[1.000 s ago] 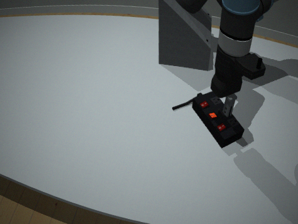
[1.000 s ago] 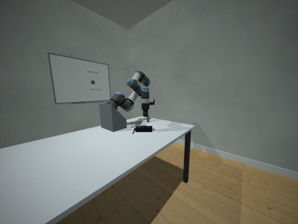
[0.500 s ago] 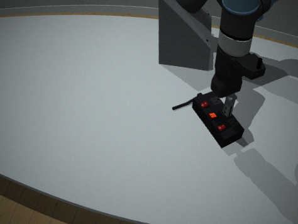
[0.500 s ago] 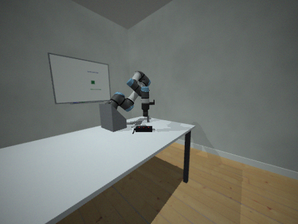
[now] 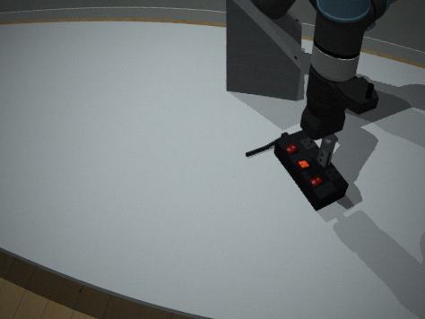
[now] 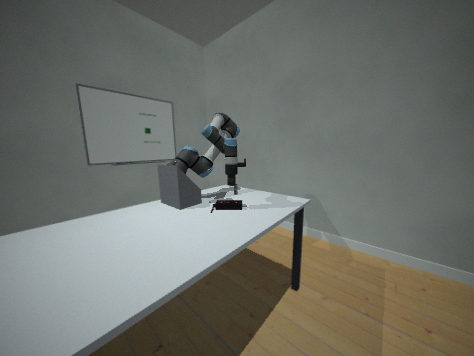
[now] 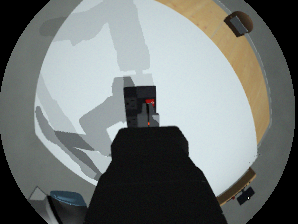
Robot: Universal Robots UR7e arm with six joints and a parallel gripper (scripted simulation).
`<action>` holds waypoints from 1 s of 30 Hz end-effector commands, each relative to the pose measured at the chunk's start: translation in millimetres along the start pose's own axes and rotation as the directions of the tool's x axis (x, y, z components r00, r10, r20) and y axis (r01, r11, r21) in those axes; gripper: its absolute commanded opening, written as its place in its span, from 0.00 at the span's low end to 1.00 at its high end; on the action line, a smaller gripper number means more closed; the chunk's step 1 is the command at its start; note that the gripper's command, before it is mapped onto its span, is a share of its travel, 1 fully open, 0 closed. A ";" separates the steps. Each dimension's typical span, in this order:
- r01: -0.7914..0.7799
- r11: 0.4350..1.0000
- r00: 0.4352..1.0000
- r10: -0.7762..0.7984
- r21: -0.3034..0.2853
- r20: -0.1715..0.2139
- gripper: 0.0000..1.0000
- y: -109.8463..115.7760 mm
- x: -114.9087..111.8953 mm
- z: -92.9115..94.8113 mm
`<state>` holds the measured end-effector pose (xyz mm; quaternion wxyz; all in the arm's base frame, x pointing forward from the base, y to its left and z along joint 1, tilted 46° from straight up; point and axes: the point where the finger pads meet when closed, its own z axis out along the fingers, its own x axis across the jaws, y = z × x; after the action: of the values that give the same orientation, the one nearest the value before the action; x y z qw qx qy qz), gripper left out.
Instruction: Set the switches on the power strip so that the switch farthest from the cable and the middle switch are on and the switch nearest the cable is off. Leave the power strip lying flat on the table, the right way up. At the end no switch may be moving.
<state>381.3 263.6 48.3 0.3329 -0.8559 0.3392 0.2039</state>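
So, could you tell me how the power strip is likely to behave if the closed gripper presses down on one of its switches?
The power strip lies flat, long and low on the table, so it probably won't tip. It looks rigid, so it shouldn't flex. Its thin cable anchors little, so an off-centre push from the shut gripper might slide or pivot it.

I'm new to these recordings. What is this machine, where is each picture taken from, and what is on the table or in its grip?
The machine is a single jointed robot arm bolted to a grey wedge-shaped base on a white table. One picture looks down from above, one views the whole room from a distance, and the round one comes from a camera on the arm's wrist. On the table lies a black power strip with three red switches; the middle switch glows brighter than the other two. Its cable sticks out at one end. The gripper hangs over the strip, shut and holding nothing.
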 end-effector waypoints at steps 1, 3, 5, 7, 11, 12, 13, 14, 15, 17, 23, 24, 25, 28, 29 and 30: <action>0.000 1.000 1.000 0.000 0.001 -0.001 0.00 -0.2 0.3 1.5; 0.000 1.000 1.000 0.000 0.001 -0.001 0.00 -0.2 0.3 2.9; 0.000 1.000 1.000 0.000 0.001 -0.001 0.00 -0.3 0.3 4.7; 0.000 1.000 1.000 0.000 0.001 -0.001 0.00 -0.3 0.3 6.6; 0.000 1.000 1.000 0.000 0.001 -0.001 0.00 -0.3 0.3 11.2; 0.000 1.000 1.000 0.000 0.001 -0.001 0.00 -0.3 0.3 12.5; 0.000 1.000 1.000 0.000 0.001 -0.001 0.00 -0.3 0.3 13.8; 0.000 1.000 1.000 0.000 0.001 -0.001 0.00 -0.3 0.3 15.1; 0.000 1.000 1.000 0.000 0.001 -0.001 0.00 -0.3 0.3 15.1; 0.000 1.000 1.000 0.000 0.001 -0.001 0.00 -0.3 0.3 16.5; 0.000 1.000 1.000 0.000 0.001 -0.001 0.00 -0.3 0.3 24.6; 0.000 1.000 1.000 0.000 0.001 -0.001 0.00 -0.3 0.3 26.0; 0.000 1.000 1.000 0.000 0.001 -0.001 0.00 -0.3 0.3 27.3; 0.000 1.000 1.000 0.000 0.001 -0.001 0.00 -0.3 0.4 31.0; 0.000 1.000 1.000 0.000 0.001 -0.001 0.00 -0.3 0.3 32.1; 0.000 1.000 1.000 0.000 0.001 -0.001 0.00 -0.3 0.4 33.2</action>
<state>377.7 283.0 29.2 0.3329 -0.8559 0.3390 0.2042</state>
